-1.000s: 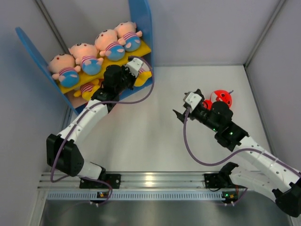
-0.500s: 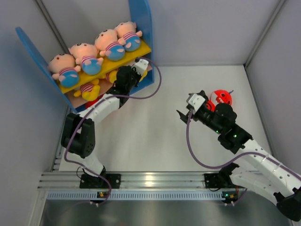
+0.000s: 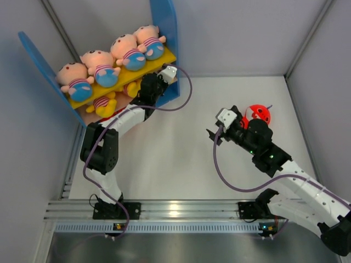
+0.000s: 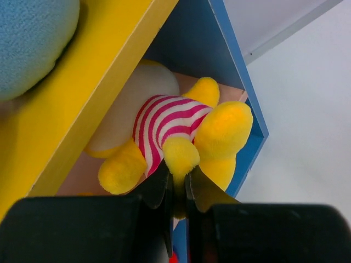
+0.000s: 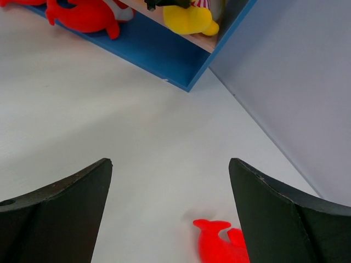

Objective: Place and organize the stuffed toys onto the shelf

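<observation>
The shelf (image 3: 167, 33) stands at the back left, with blue side panels and a yellow upper board (image 4: 82, 82). Several pink-faced dolls (image 3: 98, 66) lie on the upper board. My left gripper (image 4: 180, 178) is shut on a limb of a yellow striped-shirt toy (image 4: 175, 129), which lies on the lower board at the right end. Another yellow toy (image 3: 103, 104) lies further left on that board. My right gripper (image 3: 211, 134) is open and empty above the table. A red monster (image 3: 258, 113) lies beside the right arm, and part of it shows in the right wrist view (image 5: 219, 246).
Grey walls close in the white table (image 3: 181, 159) at the back and right. A second red monster (image 5: 85, 13) lies at the shelf's foot. The left arm's purple cable (image 3: 184, 93) loops past the shelf's right panel.
My left gripper has carried the yellow toy into the lower tier at the shelf's right end. The right gripper has barely shifted.
</observation>
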{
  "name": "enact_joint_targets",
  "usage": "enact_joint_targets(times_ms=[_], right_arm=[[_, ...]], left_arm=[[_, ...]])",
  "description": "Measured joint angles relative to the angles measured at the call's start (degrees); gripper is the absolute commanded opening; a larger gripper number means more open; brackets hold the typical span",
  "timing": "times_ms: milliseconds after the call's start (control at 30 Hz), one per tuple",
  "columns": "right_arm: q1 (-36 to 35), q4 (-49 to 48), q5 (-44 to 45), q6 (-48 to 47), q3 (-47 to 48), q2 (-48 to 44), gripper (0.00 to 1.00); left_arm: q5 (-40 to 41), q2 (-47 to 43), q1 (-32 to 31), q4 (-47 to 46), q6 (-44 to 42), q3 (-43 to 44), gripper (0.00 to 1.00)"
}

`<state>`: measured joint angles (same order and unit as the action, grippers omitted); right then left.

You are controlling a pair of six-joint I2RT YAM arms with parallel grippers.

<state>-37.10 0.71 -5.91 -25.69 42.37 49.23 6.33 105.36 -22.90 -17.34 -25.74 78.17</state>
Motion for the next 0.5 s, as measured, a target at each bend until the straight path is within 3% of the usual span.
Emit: enact_joint_targets(times_ms=[67, 167, 333, 500], right_arm=[[0.24, 0.0, -0.02, 0.24, 0.0, 0.0, 0.88], [0.52, 0.11, 0.07, 0.87, 0.0, 0.09, 0.88], [0.87, 0.81, 0.76, 2.78, 0.04, 1.92, 0.88], [1.79, 3.54, 2.78, 6.16, 1.42, 4.48, 0.91]], left_arm=[[0.55, 0.59, 0.04, -0.24, -0.66, 0.61, 0.37], [0.94, 0.68, 0.13, -0.46, -1.55, 0.68, 0.54], [0.79, 0.55, 0.15, -0.9, -3.15, 0.44, 0.57], [0.37, -2.08, 0.15, -1.01, -4.72, -1.73, 0.69]])
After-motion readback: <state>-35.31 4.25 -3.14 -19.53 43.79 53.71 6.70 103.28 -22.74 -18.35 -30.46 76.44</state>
